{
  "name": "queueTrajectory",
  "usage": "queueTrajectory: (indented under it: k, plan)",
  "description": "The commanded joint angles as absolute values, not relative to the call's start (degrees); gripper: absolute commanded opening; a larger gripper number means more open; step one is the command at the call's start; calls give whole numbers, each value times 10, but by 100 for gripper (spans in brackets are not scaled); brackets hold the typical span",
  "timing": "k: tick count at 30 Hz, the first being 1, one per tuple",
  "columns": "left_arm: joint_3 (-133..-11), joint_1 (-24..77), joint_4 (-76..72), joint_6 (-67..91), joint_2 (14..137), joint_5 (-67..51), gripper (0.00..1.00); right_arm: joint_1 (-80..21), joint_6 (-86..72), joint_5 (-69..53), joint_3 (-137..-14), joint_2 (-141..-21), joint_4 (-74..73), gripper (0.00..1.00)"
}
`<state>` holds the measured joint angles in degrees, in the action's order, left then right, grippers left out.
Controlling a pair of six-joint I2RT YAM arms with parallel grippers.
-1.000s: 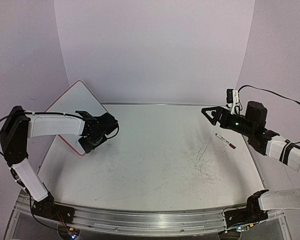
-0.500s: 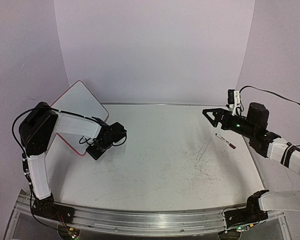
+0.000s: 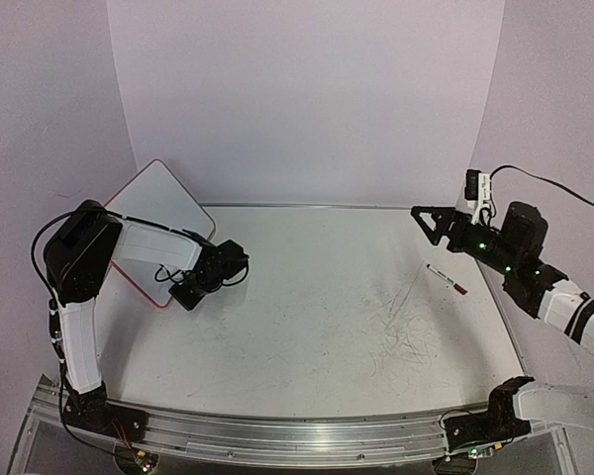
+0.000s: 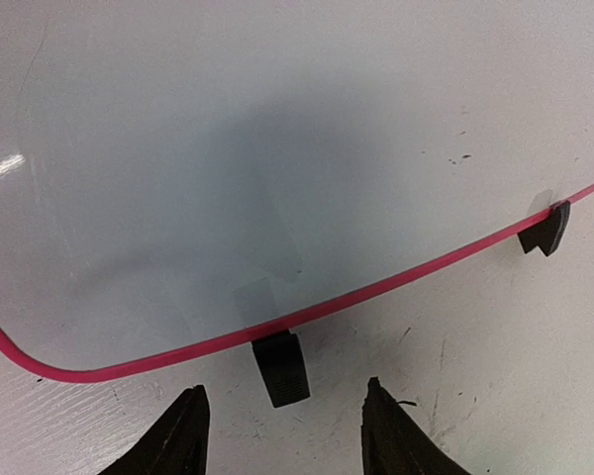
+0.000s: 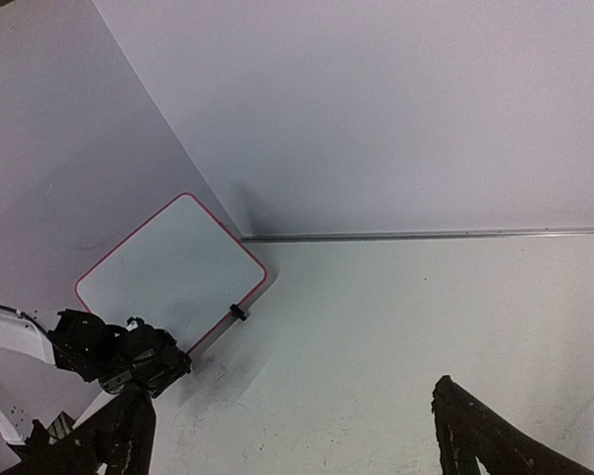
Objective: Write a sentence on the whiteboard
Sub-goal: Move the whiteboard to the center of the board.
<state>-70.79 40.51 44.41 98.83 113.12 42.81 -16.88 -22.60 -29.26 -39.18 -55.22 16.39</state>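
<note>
Whiteboard [image 3: 154, 212]: small, rectangular, white face, thin pink-red rim, rounded corners. Location: far left corner of the table [image 3: 317, 327], tilted back toward the left wall, lower edge down on the tabletop. Two black clip feet on that lower edge; in the left wrist view, one foot [image 4: 280, 368] sits at the middle of the rim and the second foot [image 4: 545, 228] further along to the right, near the corner.

Left gripper [image 4: 282, 396]: low at the board's near lower edge, pointed at the rim. Jaws partly apart, one finger on each side of the middle clip foot, with a gap of bare table showing on both sides. Nothing gripped.

Right gripper [image 3: 428, 225]: raised above the right side of the table, well apart from the board, aimed across the table toward it. Jaws spread wide, nothing between them. From its wrist camera the board [image 5: 173, 262] and the left arm's gripper appear at far left.

Marker [image 3: 446, 279]: slim pen, white barrel with a dark red end, lying flat on the table's right side below the right gripper, untouched.

Table: white, scuffed with grey marks, heaviest right of centre.
</note>
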Motion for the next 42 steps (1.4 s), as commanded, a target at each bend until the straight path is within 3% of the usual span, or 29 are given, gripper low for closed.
queueTrajectory:
  k: [1, 14, 28, 42]
  plan:
    - [-727, 402, 439, 985, 1139, 456, 51, -171, -276, -187, -390, -500, 182, 98]
    - [-726, 388, 437, 989, 1164, 459, 44, -171, -241, -311, -394, -448, 181, 98]
    - [-672, 389, 425, 978, 1161, 461, 22, -171, -305, -388, -415, -447, 155, 98]
    - [-569, 416, 322, 852, 1122, 458, 1, -171, -255, -305, -473, -510, 71, 98]
